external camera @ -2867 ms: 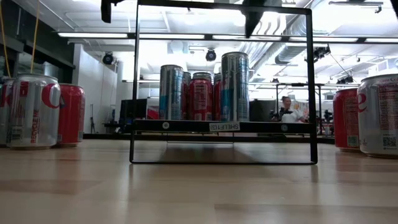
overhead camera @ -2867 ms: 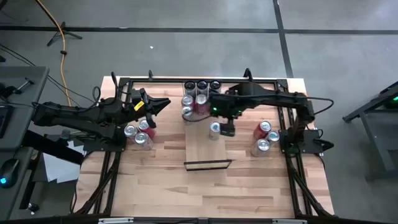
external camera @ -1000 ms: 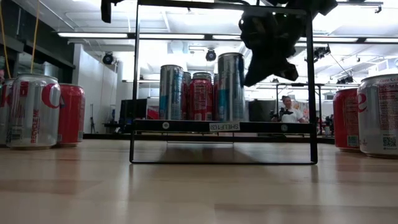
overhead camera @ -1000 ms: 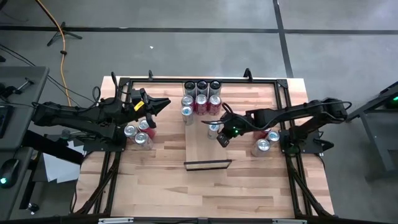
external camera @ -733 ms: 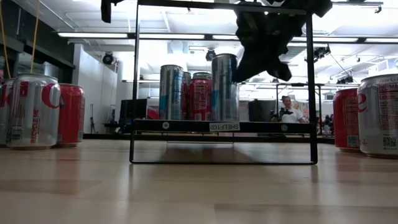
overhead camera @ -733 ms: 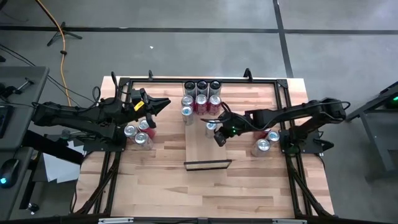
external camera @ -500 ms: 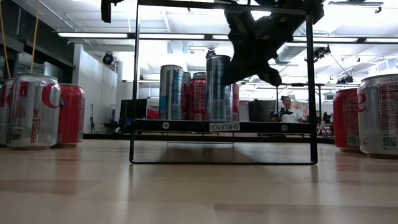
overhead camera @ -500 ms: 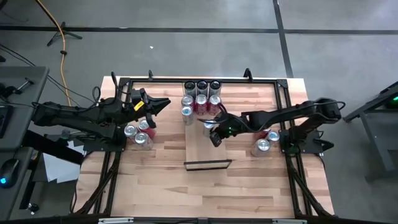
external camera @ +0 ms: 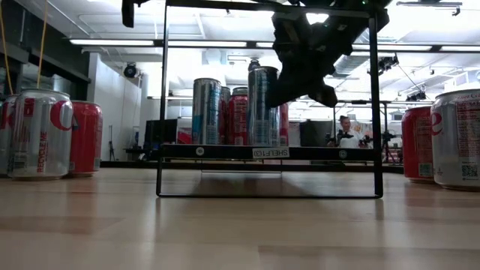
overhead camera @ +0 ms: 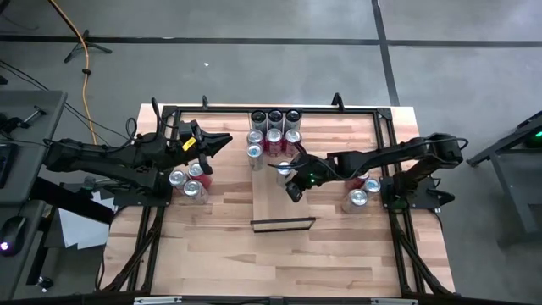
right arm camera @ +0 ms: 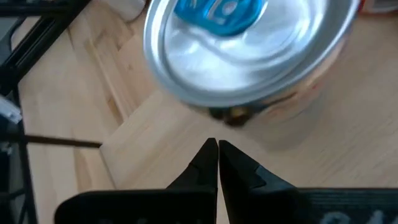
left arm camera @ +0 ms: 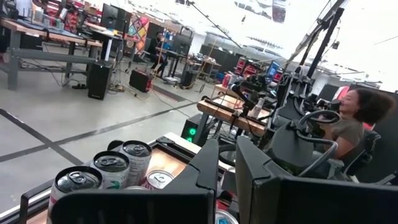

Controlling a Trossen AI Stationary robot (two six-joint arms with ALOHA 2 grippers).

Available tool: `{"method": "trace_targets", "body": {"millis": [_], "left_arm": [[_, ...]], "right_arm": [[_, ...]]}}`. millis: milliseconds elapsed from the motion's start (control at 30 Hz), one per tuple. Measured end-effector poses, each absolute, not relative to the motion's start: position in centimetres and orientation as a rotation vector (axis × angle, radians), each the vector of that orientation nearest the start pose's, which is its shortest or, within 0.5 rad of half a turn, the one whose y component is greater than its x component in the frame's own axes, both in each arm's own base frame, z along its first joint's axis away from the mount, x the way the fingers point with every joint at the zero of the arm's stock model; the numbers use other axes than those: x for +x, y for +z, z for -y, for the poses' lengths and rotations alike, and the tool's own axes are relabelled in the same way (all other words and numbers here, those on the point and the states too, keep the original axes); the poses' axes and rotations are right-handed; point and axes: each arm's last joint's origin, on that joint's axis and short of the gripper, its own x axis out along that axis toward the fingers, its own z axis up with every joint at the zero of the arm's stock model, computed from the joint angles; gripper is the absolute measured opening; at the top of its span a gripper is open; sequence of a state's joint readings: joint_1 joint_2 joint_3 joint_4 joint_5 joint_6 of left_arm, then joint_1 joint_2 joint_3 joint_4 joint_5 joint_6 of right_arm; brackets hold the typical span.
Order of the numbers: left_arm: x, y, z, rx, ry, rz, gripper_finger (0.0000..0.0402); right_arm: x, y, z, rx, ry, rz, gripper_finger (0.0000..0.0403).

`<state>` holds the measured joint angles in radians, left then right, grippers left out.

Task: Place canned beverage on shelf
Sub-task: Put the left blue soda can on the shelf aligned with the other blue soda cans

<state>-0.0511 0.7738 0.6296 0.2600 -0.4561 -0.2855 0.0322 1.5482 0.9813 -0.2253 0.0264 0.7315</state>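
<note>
- Cans crowd the table: seven stand packed together at the far end of the shelf (overhead camera: 282, 199), three dark-topped behind and three in front, among them a red can (overhead camera: 273, 144), and a silver one before the left of these.
- One more, the canned beverage (overhead camera: 288, 173) with a blue tab, stands alone on the pale board nearer its middle, just in front of that cluster.
- The shelf's thin black lip (overhead camera: 283, 224) closes the near short end; in the low view it shows as a black frame (external camera: 266, 152) with the cans seen through it.
- Three cans (overhead camera: 190, 180) sit on the striped tabletop (overhead camera: 220, 254) by the left arm, and three more (overhead camera: 362, 188) by the right arm's base.
- The right gripper (overhead camera: 293, 185) reaches in low from the right across the board, its fingers (right arm camera: 214, 163) pressed together and holding nothing, the tips right beside the lone can's near side; actual contact cannot be told.
- The left gripper (overhead camera: 222, 141) hangs over the table's left part, pointing toward the far cluster, fingers (left arm camera: 214, 163) closed to a narrow slit and empty.
- A person (left arm camera: 354, 124) sits beyond the table.
</note>
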Motion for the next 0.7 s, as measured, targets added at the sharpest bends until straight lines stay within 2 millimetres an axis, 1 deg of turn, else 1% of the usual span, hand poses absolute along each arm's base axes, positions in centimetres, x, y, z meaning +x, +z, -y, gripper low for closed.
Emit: {"method": "trace_targets", "body": {"millis": [133, 333, 467, 700], "left_arm": [[17.6, 32.3, -0.4, -0.311, 0.386, 0.170, 0.0003], [17.6, 32.3, -0.4, -0.310, 0.386, 0.169, 0.0003], [17.6, 32.3, -0.4, -0.310, 0.386, 0.170, 0.0003], [17.6, 32.3, -0.4, -0.310, 0.386, 0.170, 0.0003]], "right_arm": [[31.7, 22.1, -1.1, 0.656, -0.246, -0.780, 0.0000], [30.5, 23.1, -1.1, 0.636, -0.263, -0.800, 0.0000], [30.6, 23.3, -1.0, 0.630, -0.264, -0.782, 0.0000], [30.7, 23.3, -0.6, 0.612, -0.379, -0.717, 0.0000]]}}
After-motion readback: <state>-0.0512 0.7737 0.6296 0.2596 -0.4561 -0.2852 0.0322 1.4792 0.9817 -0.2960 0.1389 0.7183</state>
